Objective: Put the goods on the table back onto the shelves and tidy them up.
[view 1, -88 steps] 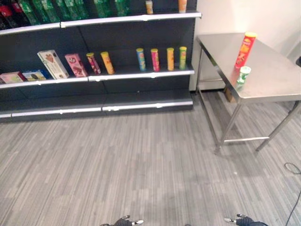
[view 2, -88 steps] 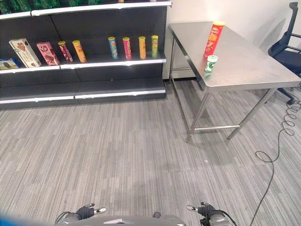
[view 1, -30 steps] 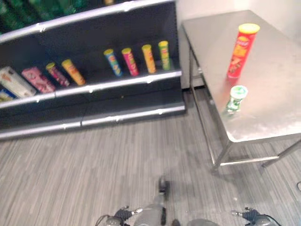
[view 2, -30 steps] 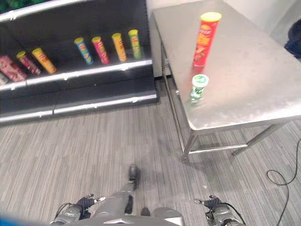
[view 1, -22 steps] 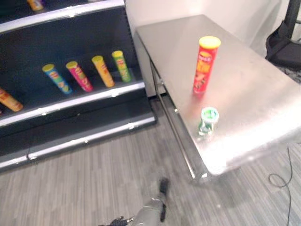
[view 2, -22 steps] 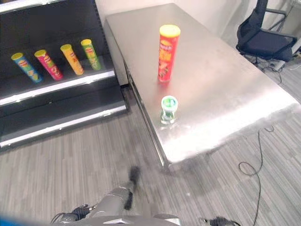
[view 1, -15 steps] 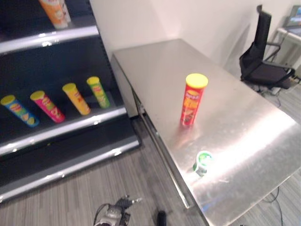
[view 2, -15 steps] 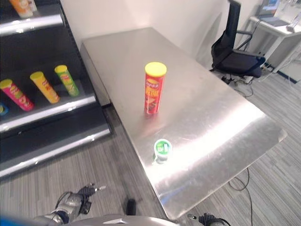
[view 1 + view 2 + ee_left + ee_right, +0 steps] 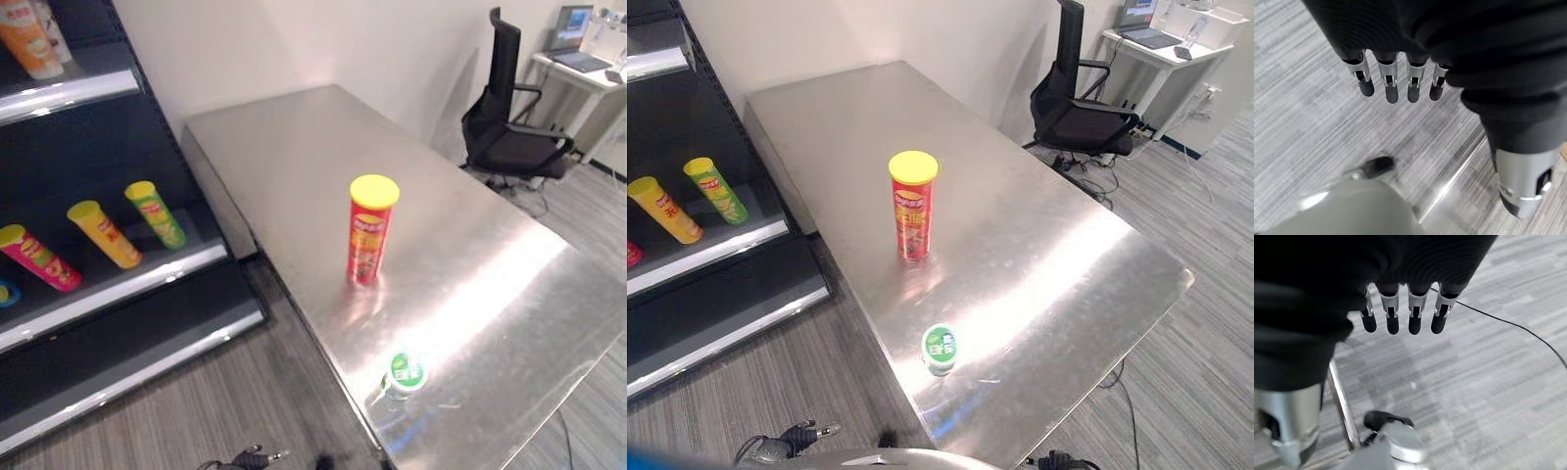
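On the steel surface (image 9: 1048, 245), a tall red can (image 9: 912, 206) with a yellow lid stands upright near the middle, a little toward the edge that faces the shelves (image 9: 108, 284). Close to the near edge sits a small green-lidded cup (image 9: 940, 349), well apart from the can. Both carry print, too small to make out. On the lower shelf, a green can (image 9: 155, 213), a yellow can (image 9: 103, 233) and a pink can (image 9: 37, 258) stand upright in a row; an orange can (image 9: 27, 37) stands on the shelf above.

Down low, the left hand (image 9: 1396, 73) hangs over the floor (image 9: 1298, 112), fingers (image 9: 1391, 83) straight and relaxed, holding nothing. The right hand (image 9: 1400, 308) matches it, fingers loose, empty, above the floor.

Past the far corner, the head views pick up an office chair (image 9: 514, 137) and a desk (image 9: 1161, 44).
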